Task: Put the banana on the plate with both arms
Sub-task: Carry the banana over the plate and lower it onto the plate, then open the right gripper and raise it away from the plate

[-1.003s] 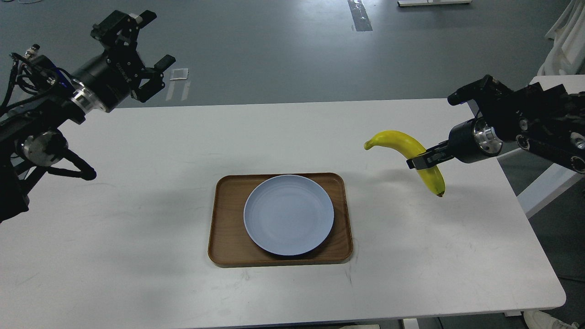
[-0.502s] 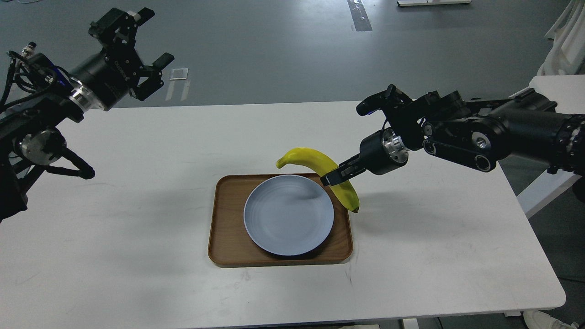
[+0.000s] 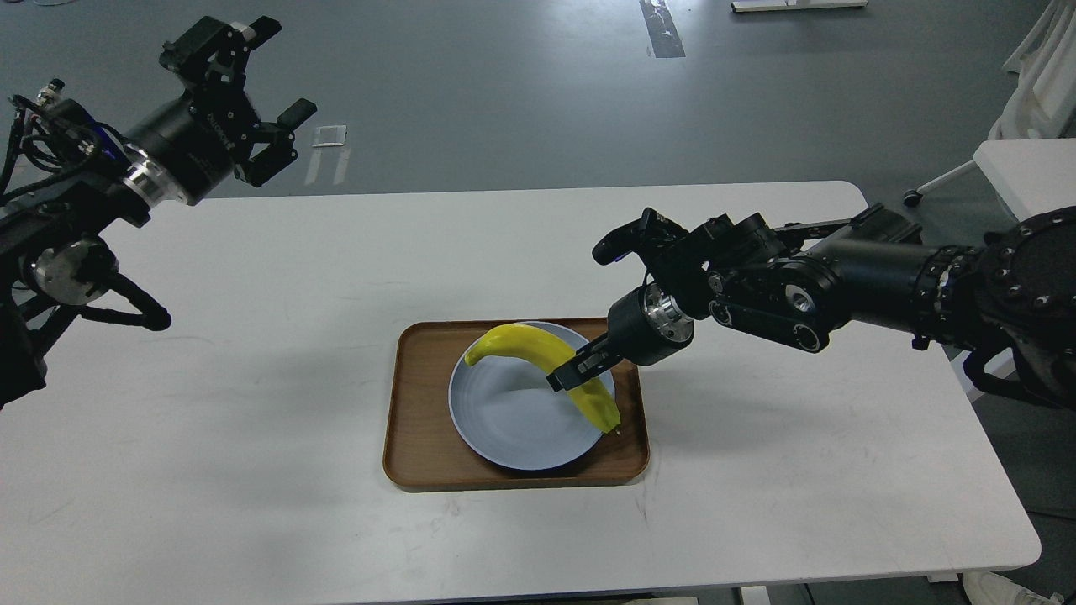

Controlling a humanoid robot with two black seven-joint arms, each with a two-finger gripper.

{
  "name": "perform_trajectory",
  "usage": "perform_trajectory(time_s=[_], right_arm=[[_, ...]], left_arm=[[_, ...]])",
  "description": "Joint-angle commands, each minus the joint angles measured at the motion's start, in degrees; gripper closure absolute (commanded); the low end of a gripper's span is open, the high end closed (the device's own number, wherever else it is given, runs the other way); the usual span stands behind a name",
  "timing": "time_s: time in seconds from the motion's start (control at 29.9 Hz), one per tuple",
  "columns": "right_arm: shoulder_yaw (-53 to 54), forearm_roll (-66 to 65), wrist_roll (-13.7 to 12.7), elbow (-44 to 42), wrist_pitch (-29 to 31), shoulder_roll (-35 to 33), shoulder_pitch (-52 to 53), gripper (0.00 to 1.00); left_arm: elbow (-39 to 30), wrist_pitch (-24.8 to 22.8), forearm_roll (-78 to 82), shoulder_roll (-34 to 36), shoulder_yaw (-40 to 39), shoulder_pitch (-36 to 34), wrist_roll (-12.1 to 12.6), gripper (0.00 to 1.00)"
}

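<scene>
The yellow banana hangs over the right half of the pale blue-grey plate, stem end pointing left, brown tip down at the plate's right rim. My right gripper is shut on the banana's middle, reaching in from the right. I cannot tell whether the banana touches the plate. My left gripper is open and empty, raised high at the far left, above the table's back edge and far from the plate.
The plate sits on a rectangular brown wooden tray in the middle of the white table. The right arm's thick links stretch over the table's right side. A second white table stands at the far right.
My right gripper has carried the banana leftward and downward, from the table's right side to over the plate. The left arm has barely moved.
</scene>
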Motion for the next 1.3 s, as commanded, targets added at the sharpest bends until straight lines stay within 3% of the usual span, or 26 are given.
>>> perform_trajectory(time_s=[0.0,0.2,0.43,0.6,0.8,1.0,1.27], right_arm=[[-0.1,0.2,0.0,-0.8,0.0,0.6,-0.2,0.66],[-0.1,0.2,0.0,-1.3,0.0,0.8,-0.4,0.53],[0.2,4.1,0.0,-2.6,-0.1,0.7,-0.4,0.04],[2.7,7.0,0.0,-2.7,-1.1,-2.9,0.4,0.02],[18.2,16.9,0.0,-2.5,-1.1,-12.6,-2.7,0.02],[35.9,36.4,0.0,-2.6,-1.1,-18.7,-16.0,0.02],[54.7,44.4,0.0,-2.7,-1.1,-18.3,-31.9,0.01]], left_arm=[[0.0,0.0,0.0,0.7,0.0,0.0,-0.1,0.02],[0.0,0.0,0.0,0.8,0.0,0.0,-0.1,0.02],[0.0,0.0,0.0,0.8,-0.1,-0.1,-0.1,0.02],[0.0,0.0,0.0,0.8,-0.1,0.0,-0.1,0.02],[0.2,0.0,-0.1,0.7,-0.1,0.5,-0.2,0.02],[0.3,0.0,-0.4,-0.4,-2.4,3.5,-0.2,0.02],[0.3,0.0,-0.3,-4.5,-8.4,10.2,-0.2,0.02]])
